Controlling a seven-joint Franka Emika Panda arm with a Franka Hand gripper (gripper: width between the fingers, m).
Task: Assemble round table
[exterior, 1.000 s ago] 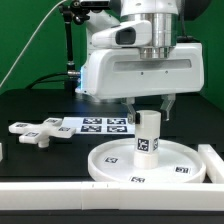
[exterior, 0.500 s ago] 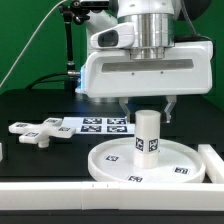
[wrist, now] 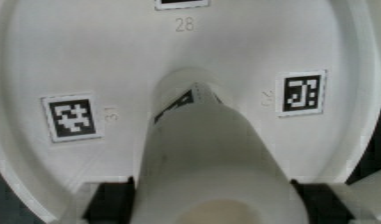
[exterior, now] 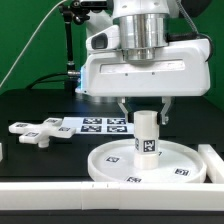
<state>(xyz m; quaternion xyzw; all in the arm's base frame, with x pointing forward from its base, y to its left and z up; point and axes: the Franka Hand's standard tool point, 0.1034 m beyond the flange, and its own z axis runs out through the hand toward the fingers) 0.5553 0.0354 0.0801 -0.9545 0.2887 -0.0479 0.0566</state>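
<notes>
The white round disc (exterior: 145, 161) lies flat near the front of the table, its rim and tags facing up. The short cylinder leg (exterior: 147, 135) stands upright on the disc's centre, with a tag on its side. My gripper (exterior: 146, 112) reaches down from above and is shut on the leg's top, one finger on each side. In the wrist view the leg (wrist: 212, 150) runs down to the disc (wrist: 98, 70), and black fingers (wrist: 112, 201) press both its flanks. The cross-shaped foot (exterior: 35, 131) lies on the black table at the exterior view's left.
The marker board (exterior: 98, 124) lies flat behind the disc. A long white bar (exterior: 60, 195) edges the front of the work area, and another white bar (exterior: 213, 160) stands at the exterior view's right. A black stand (exterior: 68, 45) rises at the back.
The gripper and the leg have turned about the upright axis: the arm's body now faces more squarely, and the leg's tag has shifted round its side. The disc's tags have not shifted position.
</notes>
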